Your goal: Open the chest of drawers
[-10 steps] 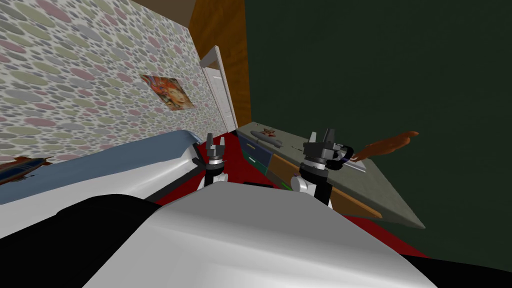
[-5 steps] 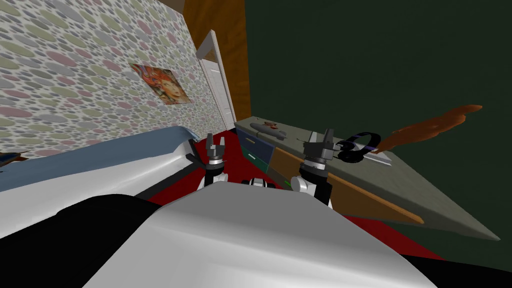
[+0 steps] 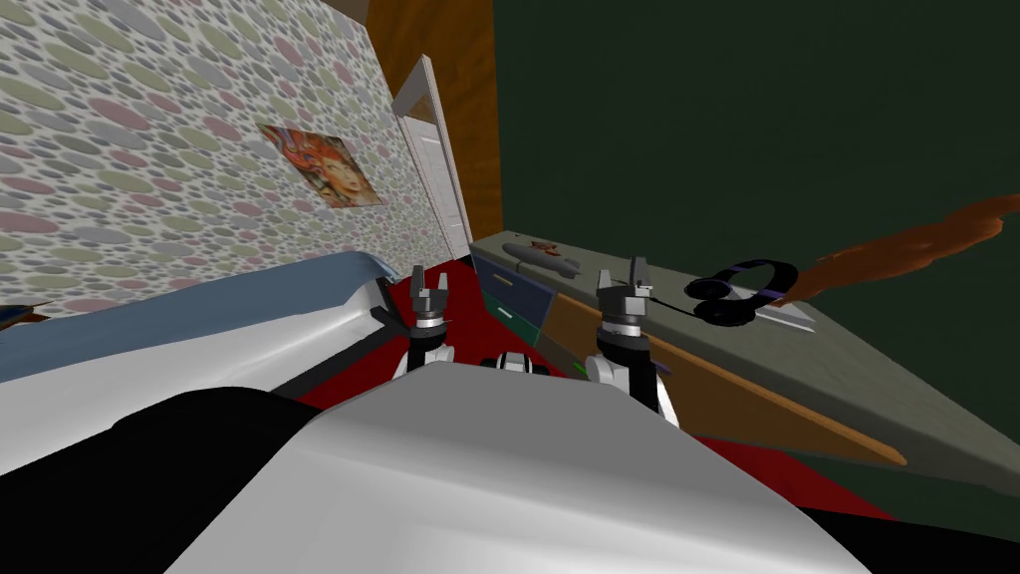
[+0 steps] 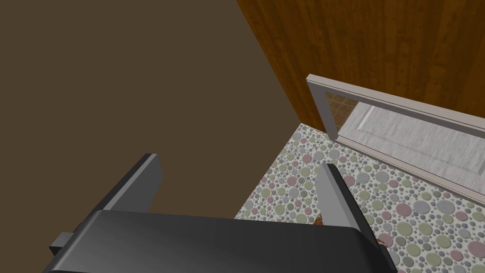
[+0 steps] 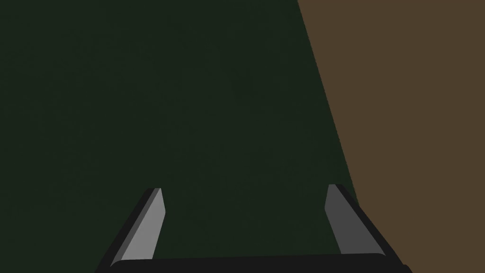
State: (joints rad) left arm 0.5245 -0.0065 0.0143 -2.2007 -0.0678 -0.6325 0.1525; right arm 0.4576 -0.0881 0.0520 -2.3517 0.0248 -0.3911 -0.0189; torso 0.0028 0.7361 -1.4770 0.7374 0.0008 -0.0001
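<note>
The chest of drawers (image 3: 857, 371) runs along the dark green wall on my right. It is long and low, with a grey-green top, dark blue drawer fronts (image 3: 514, 289) at the far end and brown fronts (image 3: 722, 391) nearer me. The brown front nearer me looks partly open, the blue and green ones closed. My right gripper (image 3: 623, 275) is raised in front of the chest's upper edge, open (image 5: 244, 189) and holding nothing, facing the green wall. My left gripper (image 3: 429, 278) is held up over the red floor beside the bed, open (image 4: 239, 163) and empty.
Black headphones (image 3: 742, 291), a flat grey item (image 3: 787, 313) and a grey submarine model (image 3: 543, 259) lie on the chest's top. A bed (image 3: 199, 319) with a blue cover fills the left. A white door (image 3: 438, 184) stands in the far corner. A narrow strip of red floor (image 3: 458, 299) lies between bed and chest.
My view has swung, so more of the chest stretches off to the right. The headphones now sit right of my right gripper, whose wrist has turned so both fingers stand apart.
</note>
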